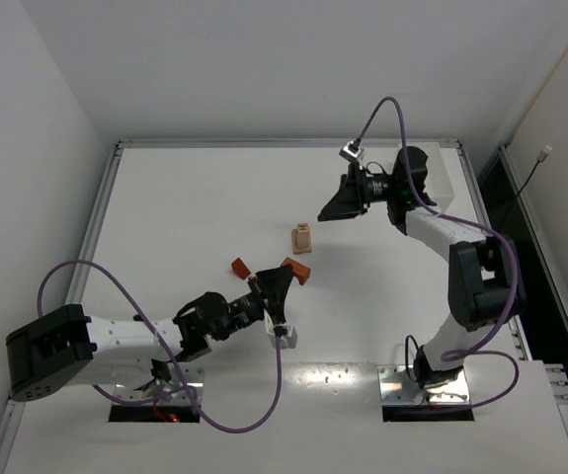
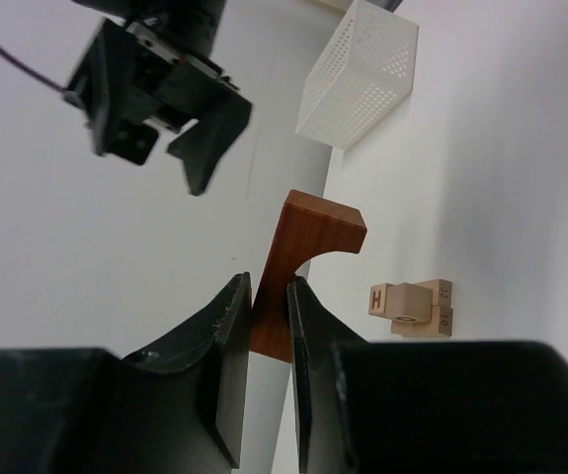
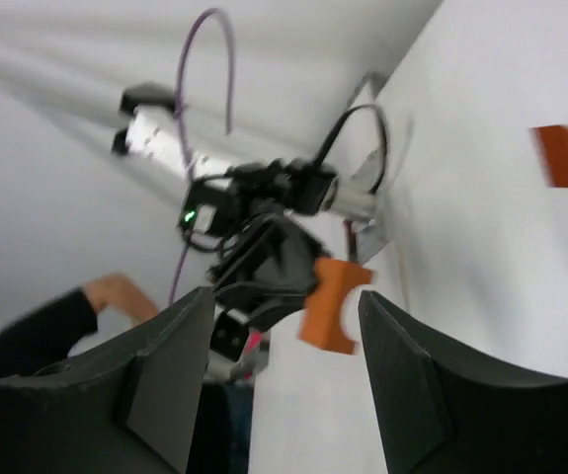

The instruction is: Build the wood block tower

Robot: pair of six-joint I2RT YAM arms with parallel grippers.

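left gripper (image 2: 267,293): narrow, pinched on one leg of the arch, near the middle of the table (image 1: 175,197); gripping low leaves the span and the other end free for the right gripper to take
arch (image 2: 311,235): reddish-brown, sticking out past the fingertips and aimed toward the tower, just near-left of it and not touching it
loose block (image 1: 239,266): reddish-brown, lying on the table left of the held arch, apart from the stack; probably waiting its turn
tower (image 2: 412,309): a few pale tan pieces stacked at mid-table, one showing the letter H; no reddish piece sits on it yet, so I judge the build part done
right gripper (image 3: 285,301): jaws wide with nothing between them, hanging just far-right of the tower and facing it; it is moving in fast to take the arch from the left gripper
bin (image 2: 358,84): white, perforated, at the far right of the table, well apart from the blocks
next: the right gripper must close on the arch in the air before the left gripper lets go
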